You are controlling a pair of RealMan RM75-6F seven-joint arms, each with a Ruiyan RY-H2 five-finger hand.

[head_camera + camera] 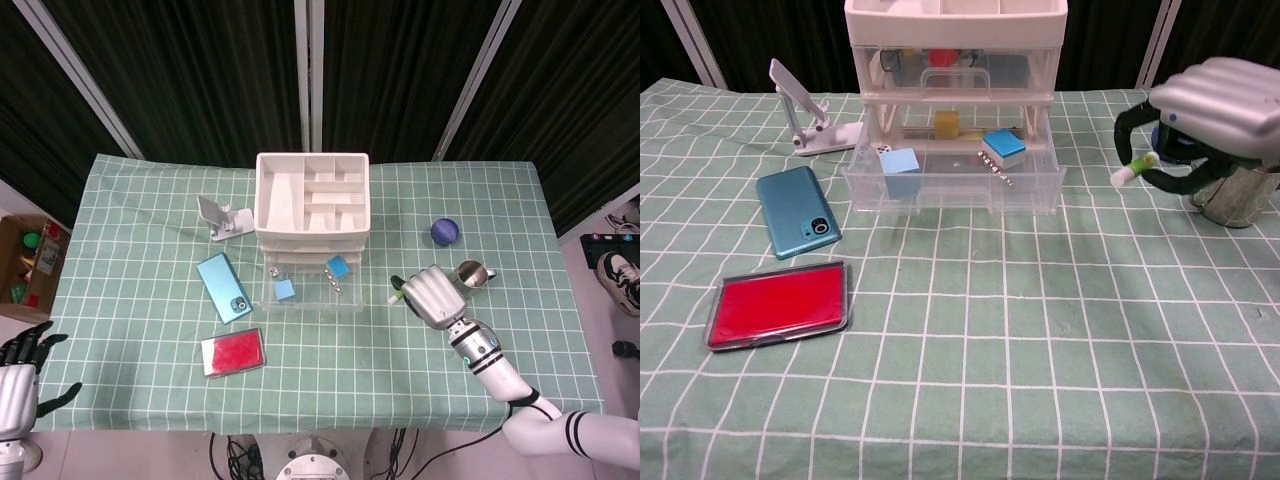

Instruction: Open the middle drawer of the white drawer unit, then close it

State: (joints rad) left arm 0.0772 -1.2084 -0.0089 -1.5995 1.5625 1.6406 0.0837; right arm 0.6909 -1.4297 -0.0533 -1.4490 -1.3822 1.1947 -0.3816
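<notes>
The white drawer unit (311, 200) (955, 12) stands at the back centre of the table. One clear drawer (352, 300) (950, 192) below the closed one is pulled out towards me; it holds blue blocks, a die, a yellow block and a small chain. My right hand (432, 296) (1212, 105) hovers to the right of the drawer, beside the metal cup, its curled fingers gripping a small white-and-green stick (396, 293) (1133, 168). Well off the table at the lower left, my left hand (15, 365) has its fingers spread and holds nothing.
A teal phone (224, 287) (796, 224) and a red case (232, 352) (778, 303) lie left of the drawer. A white phone stand (224, 217) (810, 118) sits by the unit. A metal cup (470, 275) (1236, 195) and a blue ball (445, 231) are at the right.
</notes>
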